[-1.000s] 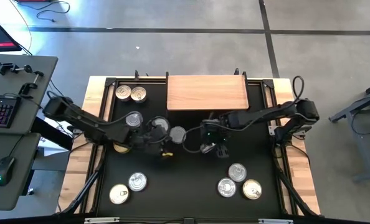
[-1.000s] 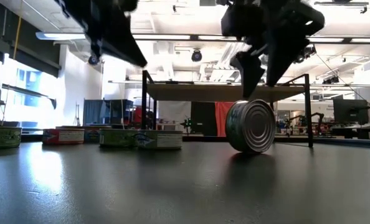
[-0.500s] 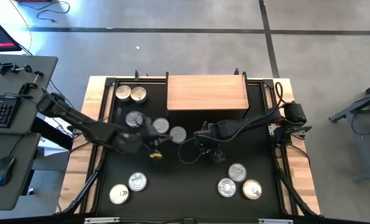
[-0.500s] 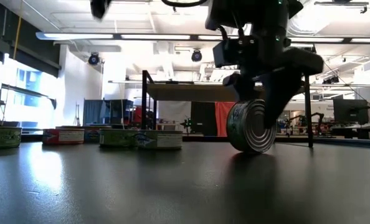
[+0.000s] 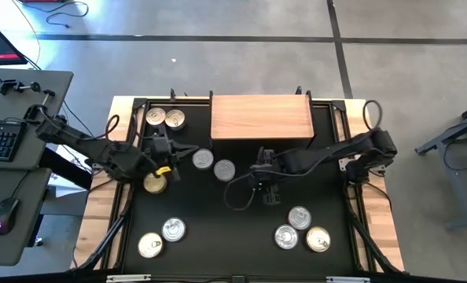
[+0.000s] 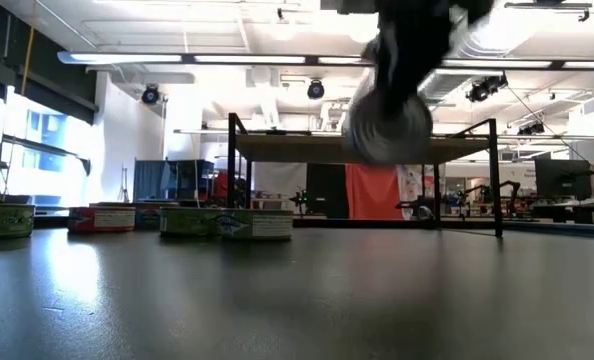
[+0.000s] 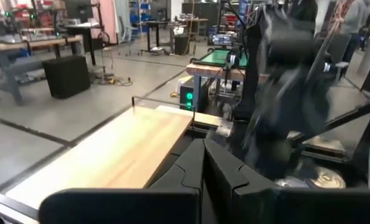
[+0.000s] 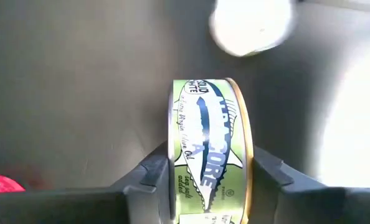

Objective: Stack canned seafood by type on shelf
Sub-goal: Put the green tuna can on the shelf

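Now the right jaws (image 8: 207, 171) clamp the green-labelled tin (image 8: 210, 146) on edge and have lifted it clear of the bench (image 6: 297, 300), ready for the shelf (image 5: 261, 116); left jaws (image 7: 203, 168) shut, empty, near the bench's left edge.

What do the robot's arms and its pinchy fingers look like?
Both arms are dark, thin and made of jointed sections, with black cables looping beside them. The left arm has a small yellow mark near its gripper end. The right arm is plain black. The right gripper's fingers are dark, chunky and angular, with flat inner faces. The left gripper's fingers look black and wedge-shaped.
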### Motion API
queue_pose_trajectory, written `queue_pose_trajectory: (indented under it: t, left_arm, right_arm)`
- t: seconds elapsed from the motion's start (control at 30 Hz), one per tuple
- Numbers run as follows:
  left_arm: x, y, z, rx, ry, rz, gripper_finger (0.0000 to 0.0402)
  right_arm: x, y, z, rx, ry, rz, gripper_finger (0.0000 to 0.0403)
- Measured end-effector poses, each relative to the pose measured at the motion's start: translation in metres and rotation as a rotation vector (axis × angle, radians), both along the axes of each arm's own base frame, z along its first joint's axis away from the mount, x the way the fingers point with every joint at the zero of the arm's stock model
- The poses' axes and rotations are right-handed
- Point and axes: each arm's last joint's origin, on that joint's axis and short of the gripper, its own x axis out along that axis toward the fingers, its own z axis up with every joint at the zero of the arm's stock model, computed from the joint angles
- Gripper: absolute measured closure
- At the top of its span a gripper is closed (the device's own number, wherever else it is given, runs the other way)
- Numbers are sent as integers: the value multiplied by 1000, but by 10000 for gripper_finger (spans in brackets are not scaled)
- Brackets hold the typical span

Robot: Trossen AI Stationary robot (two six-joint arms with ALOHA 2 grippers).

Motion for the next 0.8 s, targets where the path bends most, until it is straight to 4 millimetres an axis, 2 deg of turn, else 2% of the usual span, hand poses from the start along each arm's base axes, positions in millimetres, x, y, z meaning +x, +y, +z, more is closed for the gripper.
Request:
queue_pose_trajectory:
  t: [0.17,0.23,0.3,0.43,0.6,0.8]
  left_arm:
    - [0,1,0,-11,2,-22,401]
    - [2,2,-2,-29,8,-56,401]
    - [4,5,-2,-42,11,-101,401]
    - [6,9,-1,-54,7,-147,401]
    - [7,10,-1,-58,9,-173,401]
    - [7,9,-1,-59,9,-180,401]
  right_arm:
    - [-24,12,49,-227,-74,-190,283]
    - [-33,12,57,-327,-83,-263,283]
    - [-37,5,56,-422,-54,-314,283]
    - [-40,-34,42,-630,54,-479,283]
    - [-35,-96,24,-758,141,-614,283]
    - [-37,-153,13,-753,221,-777,283]
